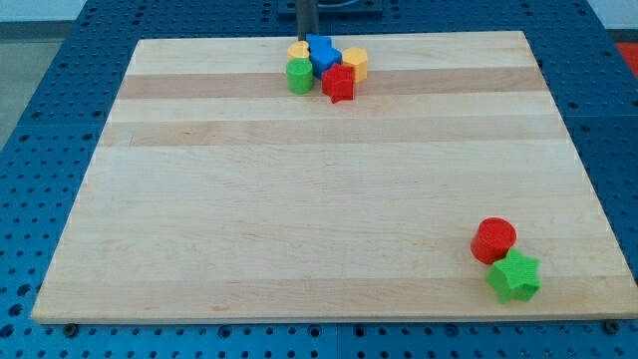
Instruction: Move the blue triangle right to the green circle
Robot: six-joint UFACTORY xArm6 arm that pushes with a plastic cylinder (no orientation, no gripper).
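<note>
My tip (307,35) -- bare rod, no jaws -- sits just behind the blue block (321,52), perhaps a triangle; pushing could drag the crowded green circle (299,75) along.

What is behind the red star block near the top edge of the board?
Behind the red star sits a blue block, flanked by yellow blocks. The dark rod rises behind; my tip is hidden by the blue block.

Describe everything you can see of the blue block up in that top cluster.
The blue block looks like glossy plastic; its outline is jagged, the exact shape unclear. It lies flat near the board's top edge, packed among a green cylinder, red star and two yellow blocks. The rod stands just behind it; my tip is hidden.
</note>
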